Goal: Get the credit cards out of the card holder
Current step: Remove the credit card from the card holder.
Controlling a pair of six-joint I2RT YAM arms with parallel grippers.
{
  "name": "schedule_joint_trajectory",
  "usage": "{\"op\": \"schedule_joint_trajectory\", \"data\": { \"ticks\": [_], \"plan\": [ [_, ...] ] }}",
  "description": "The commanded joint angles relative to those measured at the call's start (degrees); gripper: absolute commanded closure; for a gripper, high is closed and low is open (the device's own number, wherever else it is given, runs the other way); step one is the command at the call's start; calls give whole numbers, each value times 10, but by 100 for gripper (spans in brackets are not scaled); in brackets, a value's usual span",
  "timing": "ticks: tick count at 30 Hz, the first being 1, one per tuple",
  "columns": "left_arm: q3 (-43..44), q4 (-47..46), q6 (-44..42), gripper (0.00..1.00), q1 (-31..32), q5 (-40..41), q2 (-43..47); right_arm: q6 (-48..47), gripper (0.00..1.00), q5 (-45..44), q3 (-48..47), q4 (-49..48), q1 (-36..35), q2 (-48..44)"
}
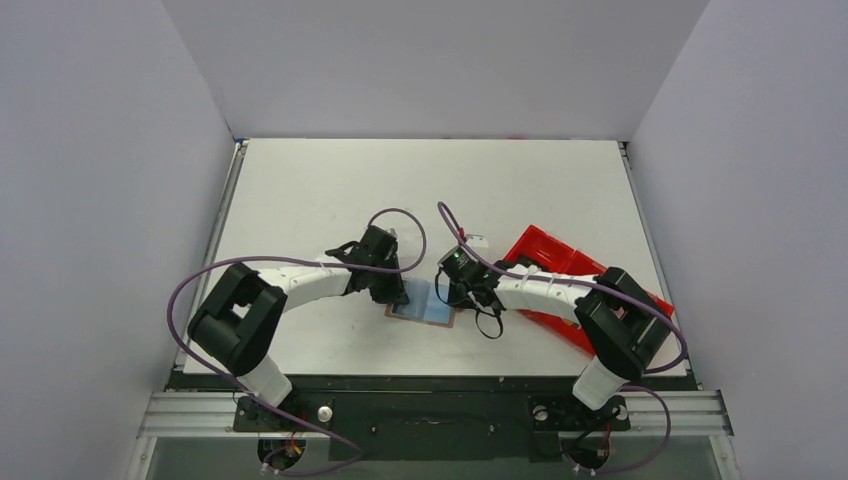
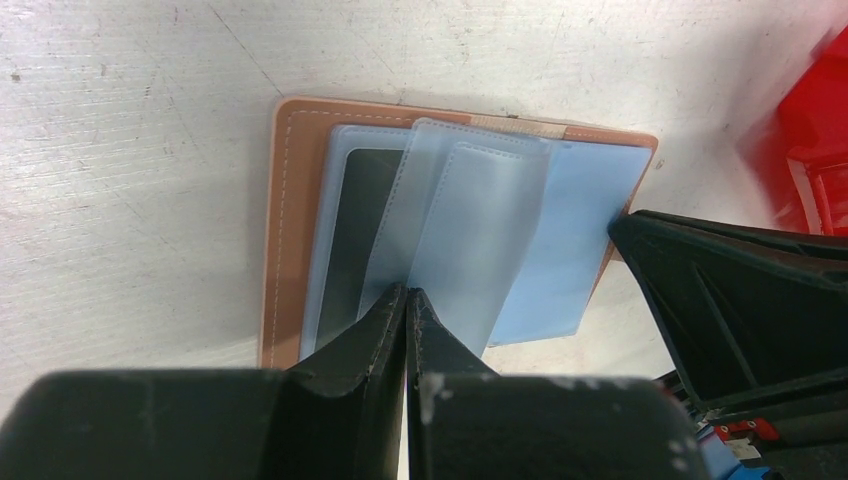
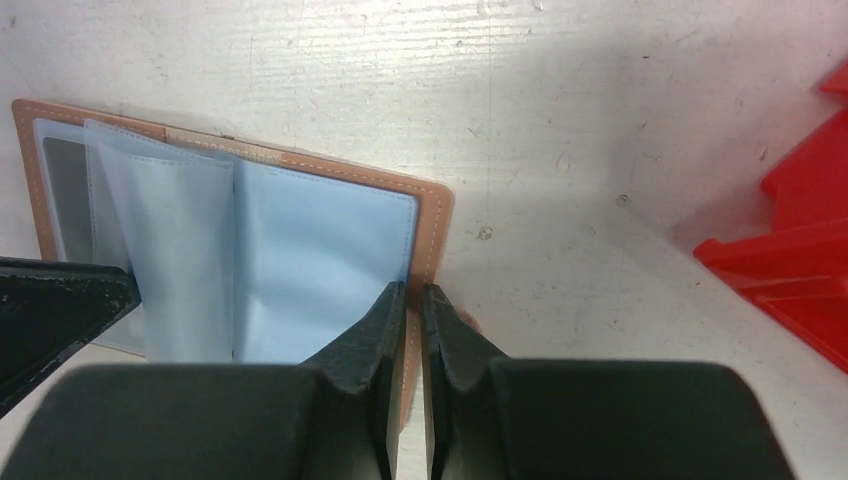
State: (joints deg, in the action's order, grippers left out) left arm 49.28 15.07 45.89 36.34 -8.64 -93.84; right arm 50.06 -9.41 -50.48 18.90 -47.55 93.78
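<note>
The card holder (image 1: 425, 300) lies open and flat on the table, brown leather (image 2: 290, 230) around light blue panels (image 3: 320, 260). A dark card (image 2: 360, 225) shows behind its left clear pocket. My left gripper (image 2: 407, 292) is shut, its tips pinched on the near edge of a translucent sleeve (image 2: 470, 240) that stands up from the spine. My right gripper (image 3: 412, 290) is shut to a narrow slit, its tips down on the holder's right leather border (image 3: 432, 230). In the top view the two grippers (image 1: 395, 293) (image 1: 447, 290) flank the holder.
A long red plastic tray (image 1: 545, 255) lies right of the holder, under my right arm; its corner (image 3: 790, 260) shows in the right wrist view. A small white piece is part of my right gripper. Grey walls enclose the table on three sides.
</note>
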Motion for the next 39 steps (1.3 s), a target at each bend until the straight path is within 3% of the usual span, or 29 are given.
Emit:
{"op": "schedule_joint_trajectory", "data": {
  "ticks": [1, 20, 31, 35, 39],
  "plan": [
    [13, 5, -9, 100, 6, 8, -18, -4, 96, 33, 0, -42, -1, 39],
    [53, 2, 3, 100, 35, 0, -32, -5, 100, 89, 6, -112, -1, 71],
    [80, 18, 3, 100, 39, 14, -56, -3, 100, 97, 20, -121, 7, 33],
    [86, 24, 3, 100, 39, 15, -65, -7, 92, 96, 21, -116, 10, -1],
    [96, 19, -7, 100, 47, 5, -57, -8, 91, 96, 16, -109, 12, -22]
  ]
}}
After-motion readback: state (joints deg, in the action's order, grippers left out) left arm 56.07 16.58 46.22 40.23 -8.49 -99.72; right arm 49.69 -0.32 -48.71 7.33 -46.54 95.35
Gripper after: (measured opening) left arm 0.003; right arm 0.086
